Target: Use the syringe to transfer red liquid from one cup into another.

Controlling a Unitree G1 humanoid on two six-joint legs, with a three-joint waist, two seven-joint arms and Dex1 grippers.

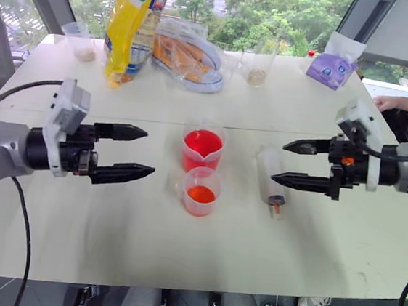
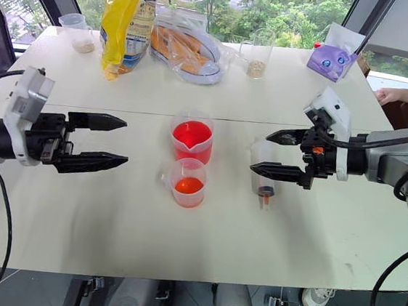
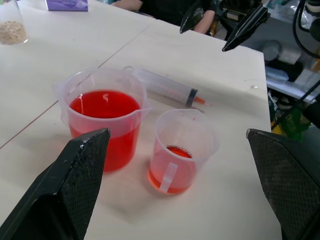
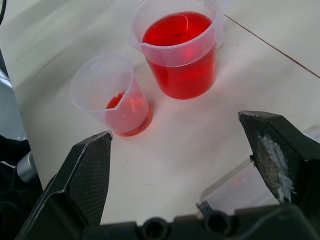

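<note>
**Syringe lying untouched beside the cups**

The syringe [image 1: 271, 178] is seen flat on the table [image 1: 107, 238], just right of the taller red cup [image 1: 203, 148] and shorter cup [image 1: 201, 191], orange tip toward the robot, long axis front-to-back. It is judged light, rigid and slippery; mid-barrel is best gripped. Both the left gripper [image 1: 135, 150] and right gripper [image 1: 290, 162] are held spread, empty.

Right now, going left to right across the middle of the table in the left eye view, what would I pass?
Left hand → tall red cup → syringe → right hand, both hands open. The short cup sits just in front of the tall one, so I leave it out of the order.
</note>
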